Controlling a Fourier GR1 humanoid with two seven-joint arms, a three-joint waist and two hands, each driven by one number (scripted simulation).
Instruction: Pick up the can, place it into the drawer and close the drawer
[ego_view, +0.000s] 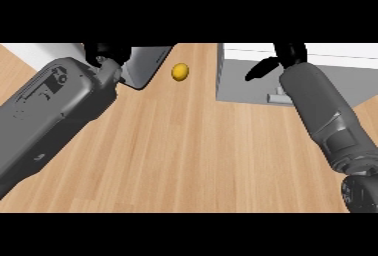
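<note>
No can is clearly seen; a large grey slanted body is at the upper left of the head view. Its upper part is cut by the edge of the view, and its lower end, with a dark rim, lies over the wooden counter (192, 155). It is just beside the left hand (102, 51), at that hand's right side. Of this hand only a small black part is seen above the wide grey left forearm (52, 112), which hides the rest. It cannot be told from this view whether the hand grips the can.

A small yellow oval object (179, 71), maybe a lemon, lies on the counter between the grey body and the drawer (244, 82), near the body but apart from it. The drawer is at the upper right, a box with a grey face and a white upper edge. A small pale handle (275, 97) sits low on the grey face. Whether the drawer is pulled out is not clear.

The right hand (284, 59) is in front of the drawer's grey face. Its fingers (257, 71) are spread and relaxed, and nothing is held between them. The grey right forearm (325, 117) runs from it down to the lower right corner, well apart from the grey body.
</note>
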